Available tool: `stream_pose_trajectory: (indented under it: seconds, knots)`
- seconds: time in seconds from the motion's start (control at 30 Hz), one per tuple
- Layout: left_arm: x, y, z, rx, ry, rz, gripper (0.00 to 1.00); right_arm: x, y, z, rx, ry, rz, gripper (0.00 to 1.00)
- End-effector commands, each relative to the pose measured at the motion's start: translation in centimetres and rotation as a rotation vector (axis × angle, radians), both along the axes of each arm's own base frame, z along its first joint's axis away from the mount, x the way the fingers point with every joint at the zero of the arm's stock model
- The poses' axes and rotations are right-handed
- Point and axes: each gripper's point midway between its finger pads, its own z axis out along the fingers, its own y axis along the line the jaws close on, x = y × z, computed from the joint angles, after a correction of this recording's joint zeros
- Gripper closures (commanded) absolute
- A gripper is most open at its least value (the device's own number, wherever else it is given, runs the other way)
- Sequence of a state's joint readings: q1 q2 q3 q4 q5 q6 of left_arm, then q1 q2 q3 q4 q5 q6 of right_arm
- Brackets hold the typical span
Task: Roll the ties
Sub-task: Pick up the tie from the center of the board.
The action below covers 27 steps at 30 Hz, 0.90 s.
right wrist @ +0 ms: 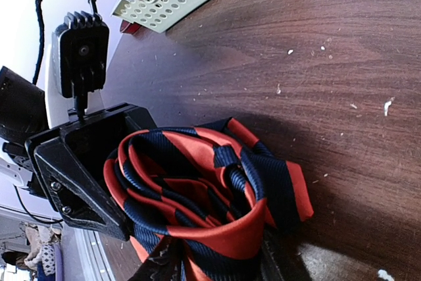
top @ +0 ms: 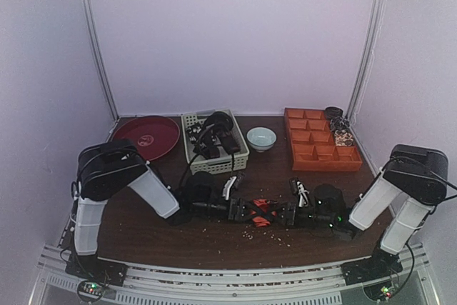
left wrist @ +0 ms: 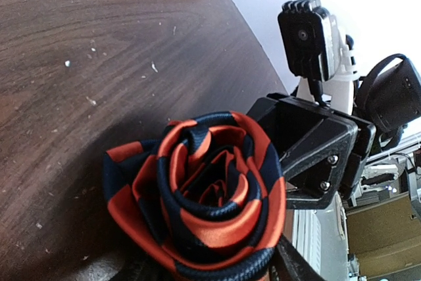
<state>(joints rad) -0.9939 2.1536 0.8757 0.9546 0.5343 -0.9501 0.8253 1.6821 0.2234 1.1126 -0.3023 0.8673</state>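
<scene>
- The dark wooden desk [top: 178, 237] carries the striped tie [left wrist: 197, 195] at its near middle, between the two arms — wound into a loose coil.
- The left hand [top: 239, 210] and right hand [top: 288, 216] each close partway on the coil from opposite sides — likely so its turns cannot spring open.

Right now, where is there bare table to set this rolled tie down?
Bare wood in front of the bowl, between the basket and the orange tray, and a strip along the near edge of the table. Crowded: the back row with the red plate, and the middle, where the left pincer and right pincer meet at the striped tie.
</scene>
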Motion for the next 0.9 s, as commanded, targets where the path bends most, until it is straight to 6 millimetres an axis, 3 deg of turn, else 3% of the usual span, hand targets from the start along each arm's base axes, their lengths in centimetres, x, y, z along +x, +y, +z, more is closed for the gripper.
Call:
stream_pose_trajectory:
  seconds: [0.0,0.33,0.47,0.73,0.87]
  knots:
    - [-1.6,-1.1,0.3,-0.033,-0.046,-0.089,0.5,-1.2,-0.6,-2.5,-0.122,0.022,0.045,0.61]
    - [-2.5,-0.8,0.5,-0.052,-0.098,-0.097,0.63,-1.5,0.1,-2.3,-0.114,0.018,0.051,0.6]
    - [-2.8,-0.4,-0.1,0.004,-0.187,-0.097,0.66,-1.6,-0.1,-1.7,-0.146,-0.01,0.06,0.53]
    - [-3.9,0.0,-0.4,0.048,-0.319,-0.137,0.69,-1.4,-2.7,1.4,-0.252,-0.09,0.005,0.37]
    - [-4.2,0.2,-0.3,0.041,-0.347,-0.141,0.7,-1.5,-3.4,3.2,-0.278,-0.151,0.018,0.35]
